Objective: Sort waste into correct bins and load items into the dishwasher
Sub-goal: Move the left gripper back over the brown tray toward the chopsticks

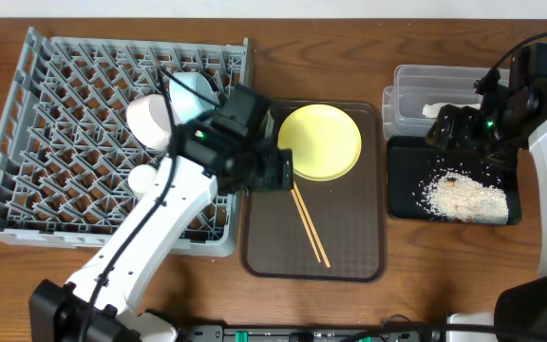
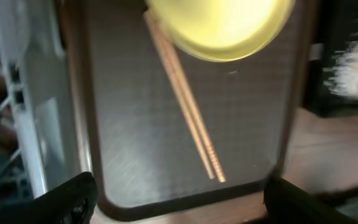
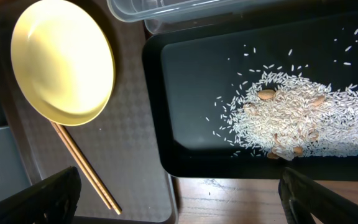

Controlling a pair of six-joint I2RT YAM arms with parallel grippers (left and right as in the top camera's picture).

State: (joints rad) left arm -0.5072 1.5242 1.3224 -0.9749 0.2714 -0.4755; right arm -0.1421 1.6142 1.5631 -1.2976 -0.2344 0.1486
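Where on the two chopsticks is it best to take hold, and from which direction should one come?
Grip the chopsticks near their middle, coming straight down from above, with the fingers closing across the pair. They lie flat and side by side on the brown tray, so one pinch can probably catch both. Their upper ends reach the yellow plate, so avoid that end.

A robotics lab bench staged as a dish-clearing station: a wooden table (image 1: 349,38) with a grey dish rack (image 1: 55,142) at left, a brown tray (image 1: 349,237) in the centre, a clear tub (image 1: 416,81) and black tray (image 1: 406,180) at right, and a white robot arm (image 1: 150,228) at lower left.
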